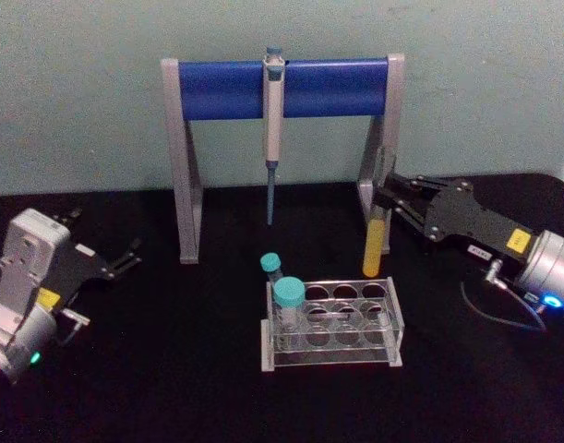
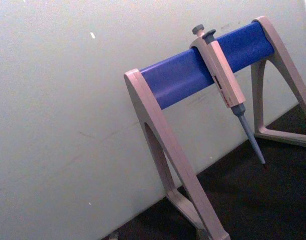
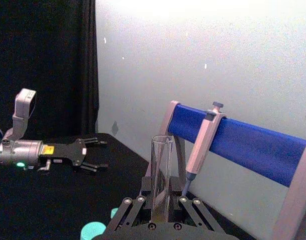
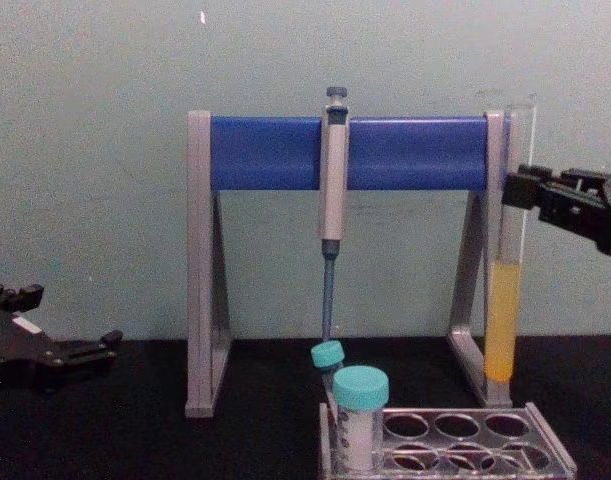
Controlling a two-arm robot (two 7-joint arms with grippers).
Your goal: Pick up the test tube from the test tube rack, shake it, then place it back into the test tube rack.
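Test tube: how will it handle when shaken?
The test tube looks like thin glass, likely fragile. Uncapped, so hard shaking could spill the yellow liquid. The right gripper holds it high up, so it may swing.

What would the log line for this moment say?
phase: tube out of rack | right gripper: shut on tube, upright above rack | left gripper: open, idle at left
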